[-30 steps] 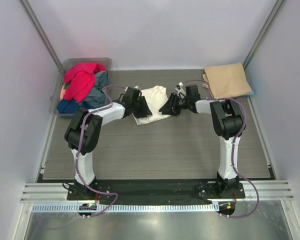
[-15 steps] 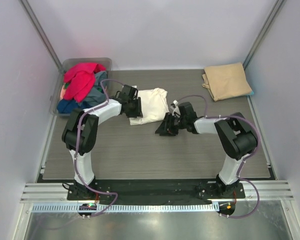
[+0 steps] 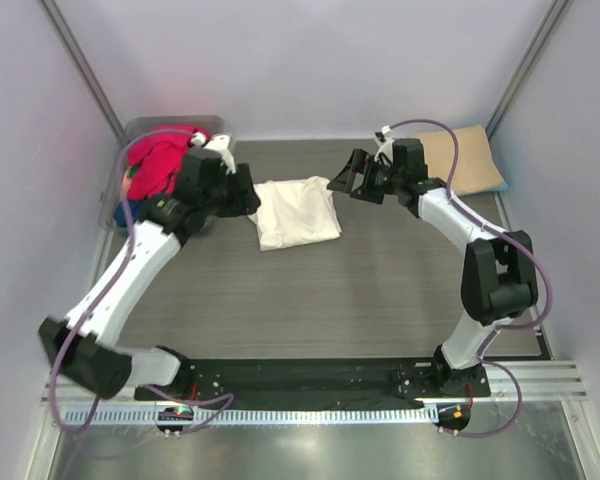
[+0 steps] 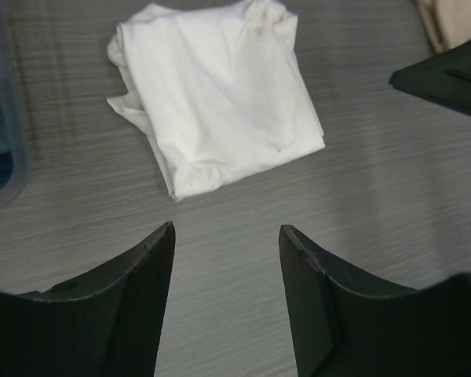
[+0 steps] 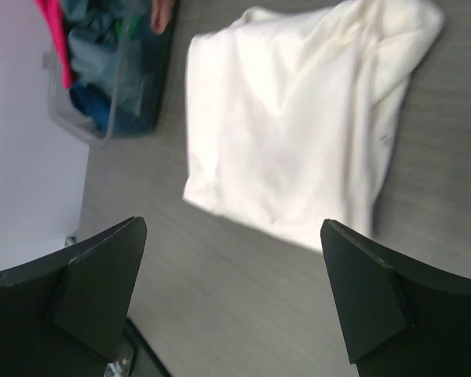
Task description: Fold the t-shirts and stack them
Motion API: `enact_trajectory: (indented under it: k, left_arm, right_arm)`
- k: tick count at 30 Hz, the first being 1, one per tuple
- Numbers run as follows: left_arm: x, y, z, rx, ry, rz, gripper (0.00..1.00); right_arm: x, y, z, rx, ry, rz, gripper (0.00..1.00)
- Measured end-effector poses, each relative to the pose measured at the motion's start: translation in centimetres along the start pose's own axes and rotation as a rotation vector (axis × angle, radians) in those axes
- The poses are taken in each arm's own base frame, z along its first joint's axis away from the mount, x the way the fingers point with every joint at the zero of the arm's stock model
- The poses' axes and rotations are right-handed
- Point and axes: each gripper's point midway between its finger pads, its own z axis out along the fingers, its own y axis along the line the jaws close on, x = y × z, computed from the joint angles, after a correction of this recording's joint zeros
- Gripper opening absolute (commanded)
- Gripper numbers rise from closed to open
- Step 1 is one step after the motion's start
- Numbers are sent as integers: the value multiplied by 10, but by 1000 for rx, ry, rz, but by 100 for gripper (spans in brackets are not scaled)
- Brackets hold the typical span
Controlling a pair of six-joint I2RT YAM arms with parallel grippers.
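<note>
Cream-white t-shirt [image 3: 296, 211]: folded, flat at worktop [image 3: 310, 300] centre, neither hand touching it.
Tan t-shirt [image 3: 480, 165]: folded, far right corner.
Red t-shirt [image 3: 155, 160]: heaped in tub [image 3: 138, 126], far left.
Left hand [image 4: 228, 236]: fingers parted, empty.
Right hand [image 5: 231, 228]: spread wide, empty.

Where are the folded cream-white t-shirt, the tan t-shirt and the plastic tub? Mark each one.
cream-white t-shirt [image 3: 296, 210]: top external view, middle of the folded cloth.
tan t-shirt [image 3: 475, 160]: top external view, its uncovered right half.
plastic tub [image 3: 142, 127]: top external view, far left rim corner.
</note>
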Motion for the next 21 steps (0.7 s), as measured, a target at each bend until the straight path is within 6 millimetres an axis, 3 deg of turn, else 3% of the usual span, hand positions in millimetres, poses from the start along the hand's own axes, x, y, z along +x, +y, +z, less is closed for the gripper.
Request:
enact_trajectory:
  k: [2,5,9,12,16,21]
  left_arm:
    - [-1,3,-30,3,-55,-2,57]
    - [26,18,-60,-13,-75,-11,58]
    - [79,43,-73,-50,-29,-17,63]
    - [106,60,-78,-90,-10,-15,67]
    - [107,64,-88,-96,-50,-30,67]
    - [105,70,-98,-131,-76,-51,67]
  right_arm:
    - [-17,-20,9,26,-14,3,100]
    - [-26,-57,32,73,10,27,100]
    - [-16,-98,71,109,76,65,99]
    - [-6,-121,99,115,121,93,100]
    - [-17,-118,126,52,114,97,100]
    - [-16,-93,161,-30,111,44,100]
